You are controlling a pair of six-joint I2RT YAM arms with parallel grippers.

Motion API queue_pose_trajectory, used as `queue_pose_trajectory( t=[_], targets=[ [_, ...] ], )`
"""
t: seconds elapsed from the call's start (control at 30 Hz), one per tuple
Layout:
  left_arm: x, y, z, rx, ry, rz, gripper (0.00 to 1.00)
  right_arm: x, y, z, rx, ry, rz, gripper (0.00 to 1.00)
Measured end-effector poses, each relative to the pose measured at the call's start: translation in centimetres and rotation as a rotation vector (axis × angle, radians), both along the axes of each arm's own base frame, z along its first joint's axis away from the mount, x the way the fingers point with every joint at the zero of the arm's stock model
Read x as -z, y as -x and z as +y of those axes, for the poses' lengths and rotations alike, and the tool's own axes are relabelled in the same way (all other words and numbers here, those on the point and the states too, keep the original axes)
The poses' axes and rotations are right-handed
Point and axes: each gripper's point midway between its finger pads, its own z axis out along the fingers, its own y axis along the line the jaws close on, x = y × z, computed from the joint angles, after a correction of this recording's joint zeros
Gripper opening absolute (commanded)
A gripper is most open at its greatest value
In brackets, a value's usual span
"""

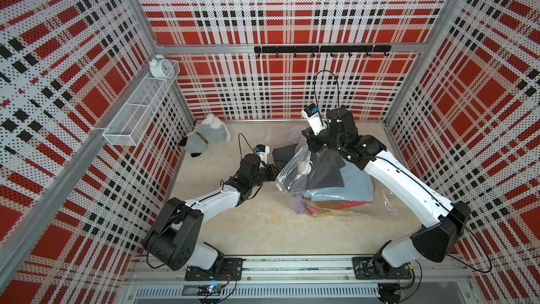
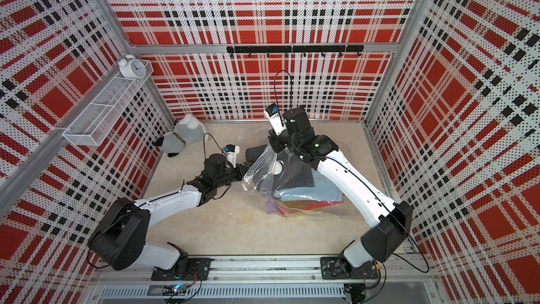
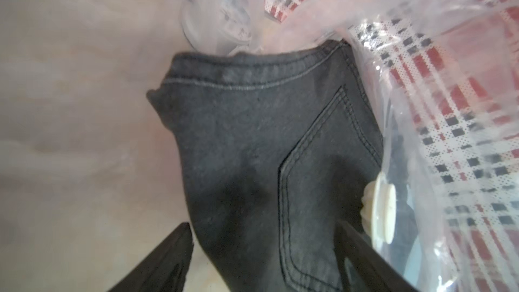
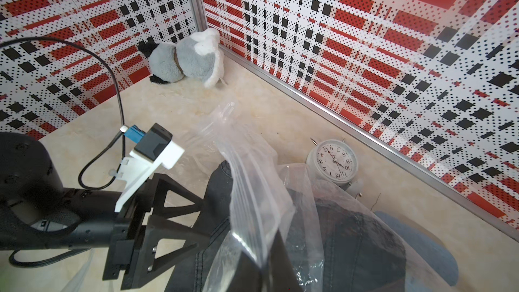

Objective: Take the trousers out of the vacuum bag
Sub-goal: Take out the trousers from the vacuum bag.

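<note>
The clear vacuum bag (image 1: 292, 172) (image 2: 260, 171) lies mid-table with its round white valve cap (image 1: 305, 167) (image 3: 384, 206). My right gripper (image 4: 266, 254) (image 1: 309, 144) is shut on the bag's upper film (image 4: 252, 178) and holds it lifted. Charcoal-black trousers (image 3: 252, 136) (image 1: 285, 154) (image 4: 219, 181) stick out of the bag's mouth. My left gripper (image 3: 264, 248) (image 2: 247, 171) is open, one finger (image 3: 174, 254) on each side of this cloth. Light blue trousers (image 1: 356, 182) (image 4: 421, 248) and red ones (image 1: 344, 204) are stacked inside the bag under the right arm.
A grey-white plush toy (image 1: 204, 135) (image 4: 182, 60) lies in the back left corner. One white alarm clock (image 4: 332, 161) stands on the table by the back wall behind the bag. Another clock (image 1: 160, 67) sits on the wire shelf (image 1: 137, 112) on the left wall.
</note>
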Motion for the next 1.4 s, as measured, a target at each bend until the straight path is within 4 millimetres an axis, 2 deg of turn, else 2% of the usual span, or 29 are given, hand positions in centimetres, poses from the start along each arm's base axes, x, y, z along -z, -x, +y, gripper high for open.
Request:
queue_pose_trajectory(
  t=[0.27,0.57,0.7,0.93,1.2,1.37,1.4],
  targets=[
    [1.4,0.6,-1.1,0.023,0.014,0.035,0.86,0.0,0.0,0.0,-0.005,0.001,0.000,0.00],
    [1.6,1.1,-3.6,0.102,0.083,0.034,0.82,0.0,0.1,0.1,-0.006,0.001,0.000,0.00],
    [1.8,1.0,-3.9,0.106,0.103,0.039,0.70,0.0,0.0,0.0,-0.005,0.001,0.000,0.00],
    [1.6,0.7,-4.0,0.098,0.126,0.043,0.56,0.0,0.0,0.0,-0.003,0.002,-0.002,0.00],
    [1.2,0.4,-3.8,0.091,0.144,0.036,0.19,-0.2,0.2,-0.5,0.011,0.006,-0.011,0.00],
    [0.5,0.2,-3.6,0.094,0.158,0.028,0.01,-0.3,0.4,-1.1,0.031,0.017,-0.023,0.00],
    [0.2,0.2,-3.5,0.096,0.162,0.023,0.00,-0.3,0.4,-1.3,0.037,0.020,-0.026,0.00]
  ],
)
